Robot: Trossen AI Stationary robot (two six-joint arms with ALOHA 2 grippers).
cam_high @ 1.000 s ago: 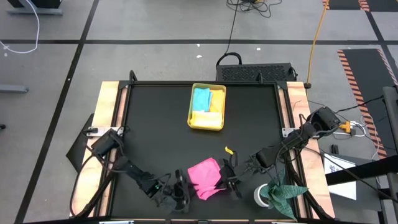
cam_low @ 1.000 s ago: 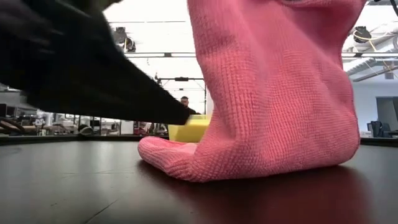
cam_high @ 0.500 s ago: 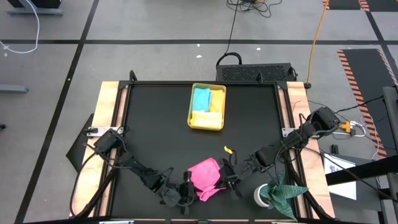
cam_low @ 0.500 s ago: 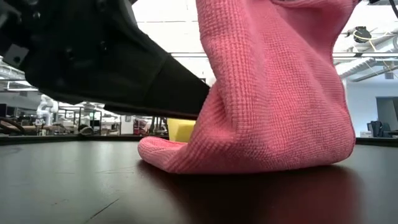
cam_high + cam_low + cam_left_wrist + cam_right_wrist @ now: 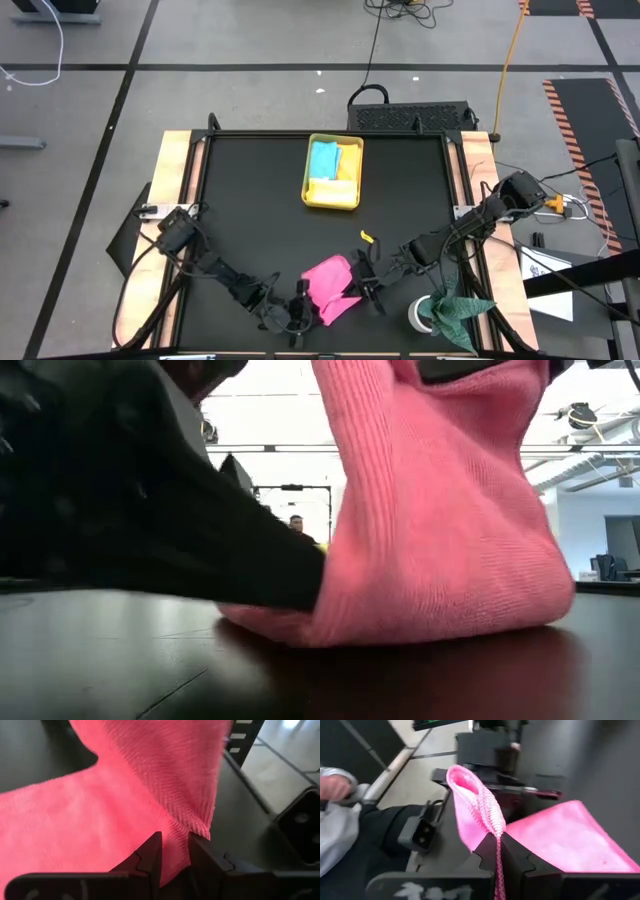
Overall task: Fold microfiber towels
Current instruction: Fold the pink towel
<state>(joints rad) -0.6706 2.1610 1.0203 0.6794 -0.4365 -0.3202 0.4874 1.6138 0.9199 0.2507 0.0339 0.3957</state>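
Note:
The pink towel stands bunched up near the table's near edge, and its lower part rests on the table. My left gripper is still a little open around its left side and comes in low from the left. My right gripper is shut on its right side and holds that side raised. The light blue towel and a yellow towel lie in the yellow tray at the far middle. My left gripper has the pink towel's edge between its two parted fingers. It comes from the table's left, slanting down. The cloth lies smooth between and beyond the fingers. My right gripper pinches the pink towel's edge between its two fingers and comes from the table's right, slanting down. A rolled fold of the cloth stands up beyond the fingers. That side is lifted, and the rest runs down to the table.
A green plant in a white pot sits at the near right corner. A small yellow scrap lies on the table behind the right gripper. A person's hand shows beyond the table's edge.
My left gripper has gone a little toward the table's right, turned and tipped lower. The pink towel's flat flap on the left has been drawn in. The right side stays held up.

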